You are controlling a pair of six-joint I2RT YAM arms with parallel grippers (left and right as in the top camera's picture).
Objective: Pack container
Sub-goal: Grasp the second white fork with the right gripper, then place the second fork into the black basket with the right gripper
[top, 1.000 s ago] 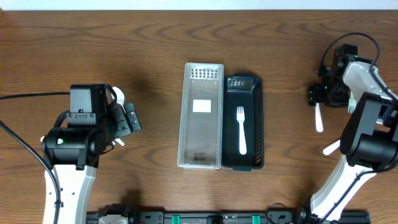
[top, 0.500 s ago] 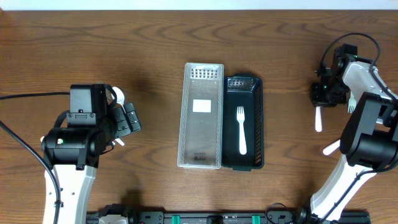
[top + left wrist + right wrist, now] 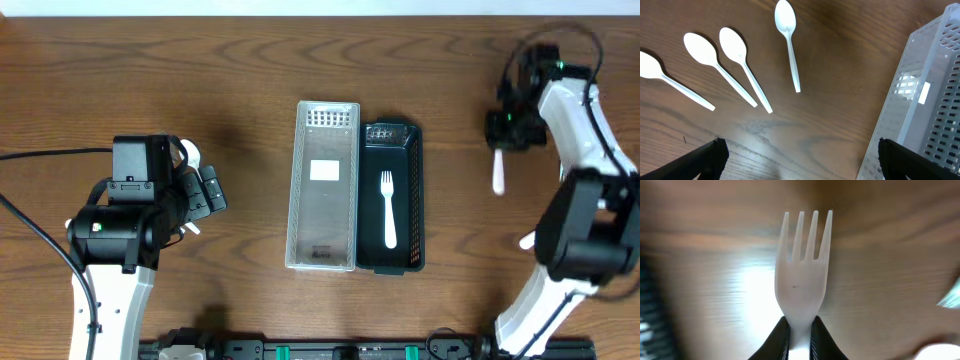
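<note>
Container point(image 3: 417, 215) mid-table; R gripper point(image 3: 508, 130) clamped on a white fork point(image 3: 802, 275).
Black container sits at table centre w/ a second fork point(image 3: 388, 208) lying lengthwise inside, tines toward the far edge. A clear slotted tray point(image 3: 322, 215) lies alongside on its left, long sides touching. R arm is over the far right of the table, well apart from the container, fingers pinched tight on the white fork's neck, tines sticking out past the tips, wood below blurred. L gripper point(image 3: 205, 192) at table's left, fingers spread wide, nothing betw. them. In the L wrist view, four white spoons point(image 3: 742, 67) lie on the wood, none touching, w/ part of the clear tray at right.
</note>
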